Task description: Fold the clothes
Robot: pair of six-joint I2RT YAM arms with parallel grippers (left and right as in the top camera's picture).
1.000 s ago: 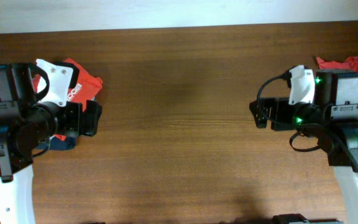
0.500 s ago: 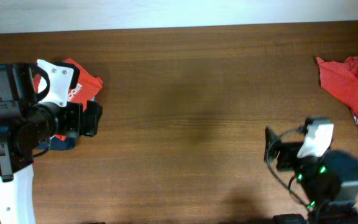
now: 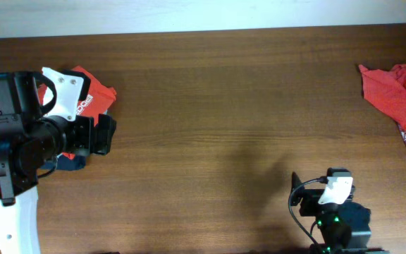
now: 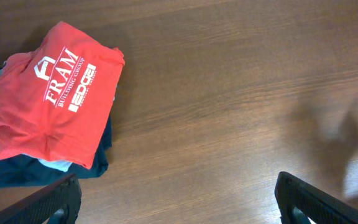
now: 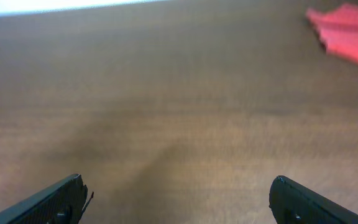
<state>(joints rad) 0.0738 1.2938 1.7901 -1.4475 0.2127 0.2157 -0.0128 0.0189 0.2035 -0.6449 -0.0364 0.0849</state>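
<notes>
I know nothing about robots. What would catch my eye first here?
The bright red against brown wood: a folded shirt with a white FRAM logo lies on a dark garment at the left end of the table, and a loose shirt sprawls at the right edge. Both the left tool and right tool are open and empty.

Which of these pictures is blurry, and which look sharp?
Right wrist view: soft all over, the red garment a smear at top right. Left wrist view: crisp, the white lettering on the folded red shirt readable, a faint shadow on the table at right. Overhead view: sharp too.
</notes>
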